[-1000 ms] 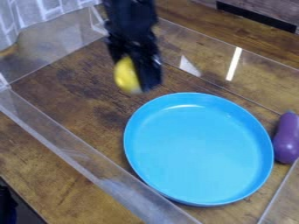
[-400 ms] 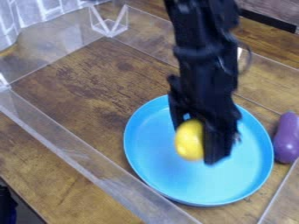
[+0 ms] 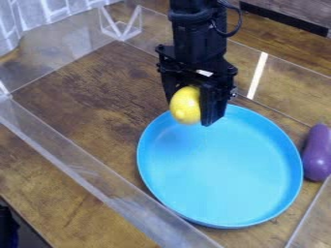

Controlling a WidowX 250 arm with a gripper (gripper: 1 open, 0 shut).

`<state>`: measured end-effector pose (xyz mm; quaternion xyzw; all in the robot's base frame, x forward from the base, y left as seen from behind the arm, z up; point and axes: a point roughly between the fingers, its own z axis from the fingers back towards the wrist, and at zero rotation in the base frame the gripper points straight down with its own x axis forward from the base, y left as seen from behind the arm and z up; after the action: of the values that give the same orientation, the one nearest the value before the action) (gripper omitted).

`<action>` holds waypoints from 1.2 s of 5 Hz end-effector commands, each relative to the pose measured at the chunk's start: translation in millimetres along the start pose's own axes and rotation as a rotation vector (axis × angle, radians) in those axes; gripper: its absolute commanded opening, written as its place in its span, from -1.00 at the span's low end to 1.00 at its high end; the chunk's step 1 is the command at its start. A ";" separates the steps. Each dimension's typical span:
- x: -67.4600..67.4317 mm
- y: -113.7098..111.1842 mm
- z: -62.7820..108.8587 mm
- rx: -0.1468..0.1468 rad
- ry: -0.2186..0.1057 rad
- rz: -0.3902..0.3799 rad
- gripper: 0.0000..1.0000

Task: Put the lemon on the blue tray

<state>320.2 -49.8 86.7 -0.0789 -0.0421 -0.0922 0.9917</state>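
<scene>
Over blue tray (image 3: 246, 208) far rim, end effector (image 3: 195, 105) clamping lemon (image 3: 187, 105), seemingly airborne, tray interior bare

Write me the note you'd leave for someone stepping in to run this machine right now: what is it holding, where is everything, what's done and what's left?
End effector: pointing down, closed on the small bright yellow lemon, which is held in the air.
Lemon: over the far left rim of the large round sky-blue plastic tray, not resting on it.
Tray: on the wooden table, nothing in it. A dark purple elongated object lies just off its right edge.
Done: lemon picked up and brought to the tray.
Left: lower it onto the tray, open, pull away.
</scene>
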 end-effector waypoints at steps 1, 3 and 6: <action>10.7 -13.3 10.4 0.004 -0.042 -0.027 -1.00; 15.9 -17.1 -19.2 -0.006 0.002 -0.096 -1.00; 25.6 -10.3 -62.3 0.033 0.006 0.000 1.00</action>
<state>344.1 -77.1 27.2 -0.0634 -0.0328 -0.0931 0.9931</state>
